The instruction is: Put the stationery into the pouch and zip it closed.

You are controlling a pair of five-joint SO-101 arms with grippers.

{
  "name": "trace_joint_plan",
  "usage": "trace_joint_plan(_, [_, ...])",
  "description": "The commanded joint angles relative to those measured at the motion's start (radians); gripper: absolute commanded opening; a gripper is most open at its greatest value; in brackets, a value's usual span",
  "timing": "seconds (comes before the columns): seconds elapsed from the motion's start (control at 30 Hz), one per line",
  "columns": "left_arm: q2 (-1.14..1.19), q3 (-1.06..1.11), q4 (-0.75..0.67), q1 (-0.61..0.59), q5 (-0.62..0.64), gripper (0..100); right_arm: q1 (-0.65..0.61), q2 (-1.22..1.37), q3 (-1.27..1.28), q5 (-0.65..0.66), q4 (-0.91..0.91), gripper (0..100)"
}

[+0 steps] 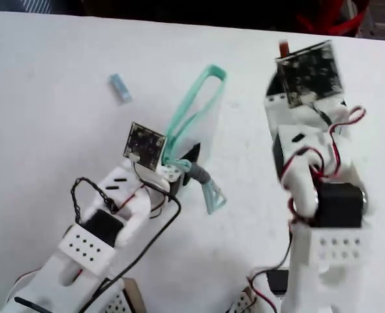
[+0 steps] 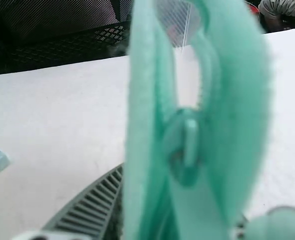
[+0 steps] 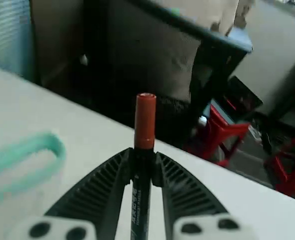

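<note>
Currently right gripper (image 3: 143, 156) pinches marker (image 3: 145, 120) by its barrel, near pouch (image 1: 202, 127). Left gripper (image 1: 179, 168) clamps pouch's zipper end, mouth gaping. Eraser (image 1: 119, 88) lies loose on tabletop (image 1: 49, 143), apart. Pouch looks soft, floppy: hold by zipper band. Marker probably stiff, light, slick: grip mid-barrel.
</note>
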Motion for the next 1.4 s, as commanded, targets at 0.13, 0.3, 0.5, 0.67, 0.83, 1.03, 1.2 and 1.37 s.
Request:
trace_joint_plan(0.13, [-0.021,-0.037,0.000,0.001,0.009,16,-0.159,0.005,-0.324,-0.275,-0.021,1.9])
trace_joint_plan(0.3, [-0.021,-0.037,-0.002,0.001,0.009,16,-0.254,0.012,-0.364,-0.318,-0.025,1.9])
trace_joint_plan(0.5, [-0.021,-0.037,-0.002,0.001,0.009,16,-0.262,0.012,-0.284,-0.318,-0.088,1.9])
trace_joint_plan(0.67, [-0.021,-0.037,-0.002,0.001,0.009,16,-0.260,0.018,-0.272,-0.316,-0.097,1.9])
trace_joint_plan(0.83, [-0.021,-0.035,-0.002,0.002,0.009,16,-0.260,0.018,-0.265,-0.315,-0.090,1.9])
trace_joint_plan(1.03, [-0.021,-0.037,-0.002,0.002,0.009,16,-0.251,0.010,-0.137,-0.311,-0.097,1.9])
trace_joint_plan(1.2, [-0.021,-0.037,-0.002,0.002,0.009,16,-0.243,0.016,0.015,-0.319,-0.252,1.9])
trace_joint_plan(1.37, [-0.021,-0.037,-0.002,0.002,0.009,16,-0.297,-0.001,0.038,-0.313,-0.404,1.9])
